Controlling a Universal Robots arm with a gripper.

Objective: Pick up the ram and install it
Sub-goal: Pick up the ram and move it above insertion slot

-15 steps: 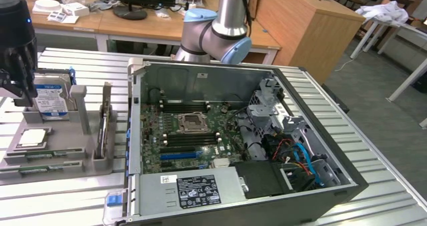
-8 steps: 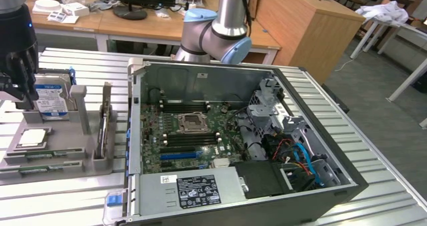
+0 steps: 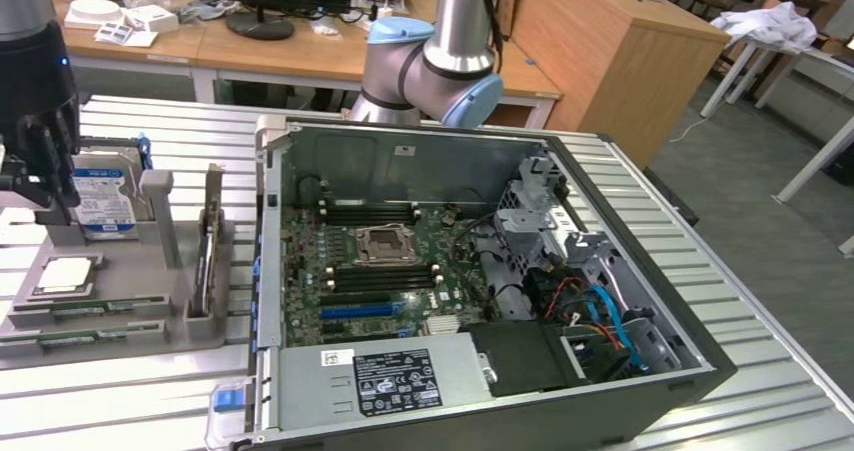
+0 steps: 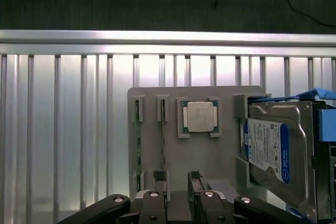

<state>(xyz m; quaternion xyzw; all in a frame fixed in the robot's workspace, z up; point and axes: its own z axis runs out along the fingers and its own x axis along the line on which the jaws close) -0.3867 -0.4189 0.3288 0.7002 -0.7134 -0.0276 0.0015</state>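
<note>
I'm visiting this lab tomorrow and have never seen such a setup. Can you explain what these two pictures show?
The machine is a robot arm with a gripping end effector at its tip. One picture comes from a camera standing off the arm and looking over the ribbed metal table. The other comes from a camera on the arm's wrist, looking down past the end effector. On the table lies an open computer case showing its motherboard. Beside it, on the exterior view's left, a grey holder carries two ram sticks on edge, a processor chip and a hard drive. The end effector hovers over the holder, open and holding nothing.
</note>
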